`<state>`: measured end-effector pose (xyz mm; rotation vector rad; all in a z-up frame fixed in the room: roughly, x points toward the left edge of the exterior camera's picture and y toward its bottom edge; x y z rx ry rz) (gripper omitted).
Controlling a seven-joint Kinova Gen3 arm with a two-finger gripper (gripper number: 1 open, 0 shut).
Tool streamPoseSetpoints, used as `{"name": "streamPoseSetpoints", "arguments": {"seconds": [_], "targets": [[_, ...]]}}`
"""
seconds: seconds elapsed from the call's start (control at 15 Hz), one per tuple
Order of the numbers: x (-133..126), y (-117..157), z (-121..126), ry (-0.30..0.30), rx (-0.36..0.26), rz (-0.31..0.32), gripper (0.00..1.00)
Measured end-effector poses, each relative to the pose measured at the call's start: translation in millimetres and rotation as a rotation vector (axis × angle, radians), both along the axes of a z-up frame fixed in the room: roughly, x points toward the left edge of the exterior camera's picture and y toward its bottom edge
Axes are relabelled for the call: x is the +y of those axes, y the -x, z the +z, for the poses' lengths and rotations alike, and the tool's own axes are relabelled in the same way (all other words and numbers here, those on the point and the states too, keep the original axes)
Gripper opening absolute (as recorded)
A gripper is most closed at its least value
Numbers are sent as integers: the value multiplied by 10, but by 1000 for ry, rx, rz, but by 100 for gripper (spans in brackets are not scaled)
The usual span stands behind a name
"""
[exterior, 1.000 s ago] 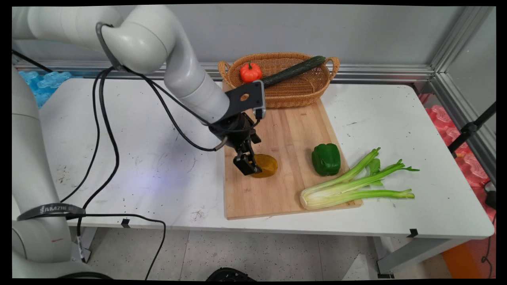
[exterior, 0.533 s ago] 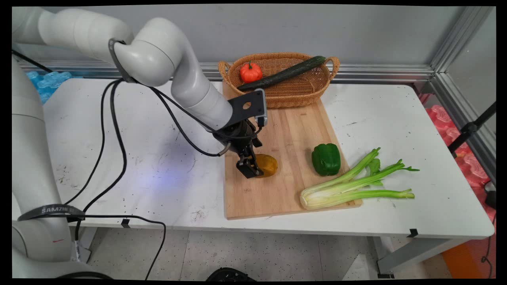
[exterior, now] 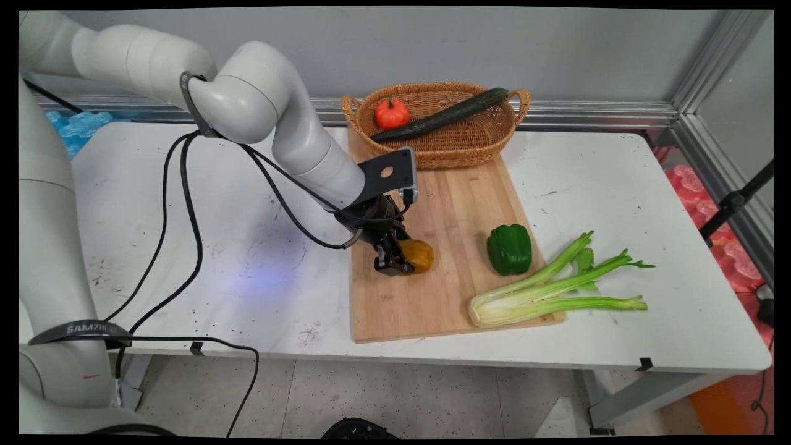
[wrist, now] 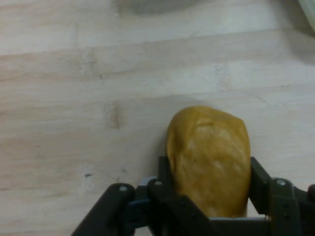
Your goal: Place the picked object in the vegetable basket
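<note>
Yellow potato (wrist: pixel 209 160) between claw (exterior: pixel 395 261) fingers, on cutting board (exterior: pixel 432 296); green pepper (exterior: pixel 509 248) nearby

You've got a pale wood cutting board (exterior: pixel 451 247), matt w/ visible grain. Yellow-brown potato (wrist: pixel 209 157) looks waxy, dull sheen, faintly streaked. Gripper (wrist: pixel 206 172) is matt black plastic/metal, can't tell which. Basket (exterior: pixel 457 145) is woven wicker, rough. Green pepper (exterior: pixel 509 248) glossy, smooth. White table (exterior: pixel 618 204) is matt, scuffed & speckled w/ dark marks.
</note>
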<state>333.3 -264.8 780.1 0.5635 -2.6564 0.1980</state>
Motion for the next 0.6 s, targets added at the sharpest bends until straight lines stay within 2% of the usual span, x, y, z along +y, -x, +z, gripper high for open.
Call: {"name": "streamPoseSetpoints", "arguments": {"seconds": [0.33,0.6], "targets": [[-84,-37,42,-13,8,1,0],[-291,-84,266,0,23,-6,0]]}}
